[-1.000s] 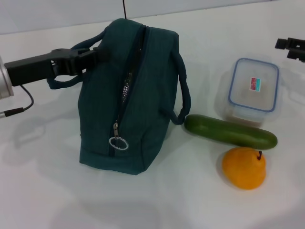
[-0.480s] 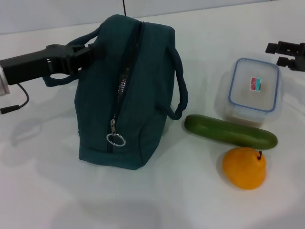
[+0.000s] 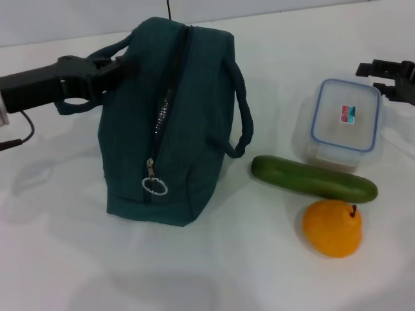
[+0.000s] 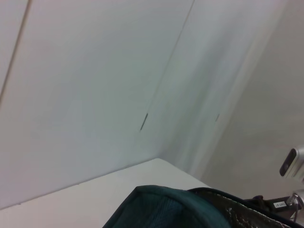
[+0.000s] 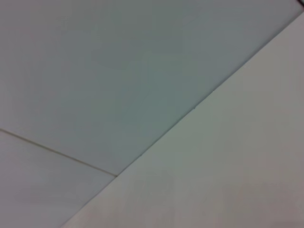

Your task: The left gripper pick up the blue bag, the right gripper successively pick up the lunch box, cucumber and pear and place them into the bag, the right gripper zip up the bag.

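1. Left hand (image 3: 107, 70) reaching in from the left of the head view, closed on the blue bag's left side near the top; handle loop (image 3: 78, 103) visible beneath the fingers.
2. Bag upright on the white bench (image 3: 214, 272), base apparently touching the surface, zip line (image 3: 167, 110) running along the top and down the near end, ring pull (image 3: 155, 186) hanging low on that end.
3. Zip looks mostly open in the head view; mouth not spread wide, so cannot tell how much room exists for loading.
4. Right hand (image 3: 389, 72) at the far right edge, just beyond the far rim of the lunch box (image 3: 343, 122); only dark fingertips showing, apparently spread, nothing held.
5. Lunch box flat on the bench, blue-rimmed lid up, well to the right of the bag; cucumber (image 3: 313, 179) just in front of it, long axis running left to right with a slight slant; pear (image 3: 332, 227) nearest the robot, close to the cucumber's right end, touching or not unclear.
6. Key relation: lunch box directly below and slightly nearer than the right hand, far closer to it than to the left hand; judged next need a short descent onto the lid edges.
7. Wrist views: left one showing only the bag's top edge, right one only bench and wall.
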